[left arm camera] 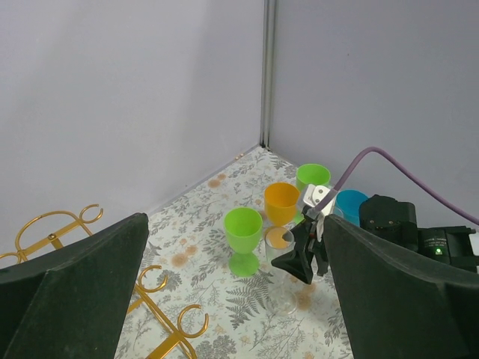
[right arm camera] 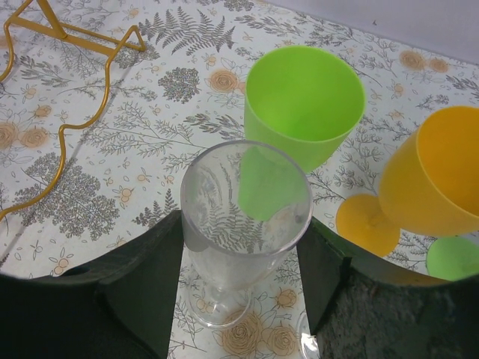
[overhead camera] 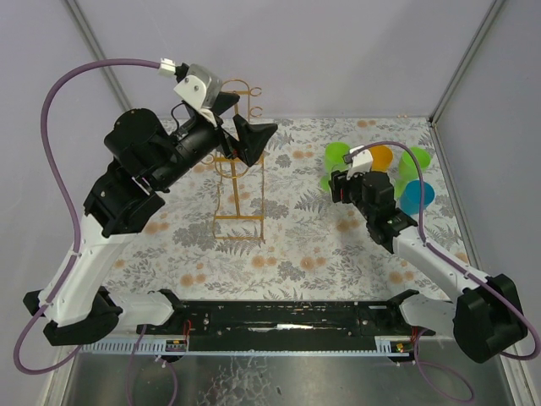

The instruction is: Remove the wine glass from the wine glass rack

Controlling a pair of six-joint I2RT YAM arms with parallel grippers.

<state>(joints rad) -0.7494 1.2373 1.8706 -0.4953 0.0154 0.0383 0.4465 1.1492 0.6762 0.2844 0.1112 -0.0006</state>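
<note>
The right wrist view shows the clear wine glass point(right arm camera: 243, 217) standing on the flowery table point(right arm camera: 112, 142), with the right claw point(right arm camera: 241, 238) hugging both its sides. From the top, that claw hides the glass. The left claw point(left arm camera: 233, 218) is spread wide apart above the gold rack point(overhead camera: 237, 196).

The wine glass point(right arm camera: 243, 224) is clear and glossy, the wine glass rack point(overhead camera: 239, 193) smooth, probably metal, wire

Plain lilac-grey walls point(left arm camera: 135, 97) (metal post point(left arm camera: 266, 75) at the corner) around a fern-and-flower patterned tabletop point(overhead camera: 304, 245)

The wine glass point(right arm camera: 243, 224) stands on the table point(right arm camera: 135, 149) right of the rack point(overhead camera: 238, 219).
</note>
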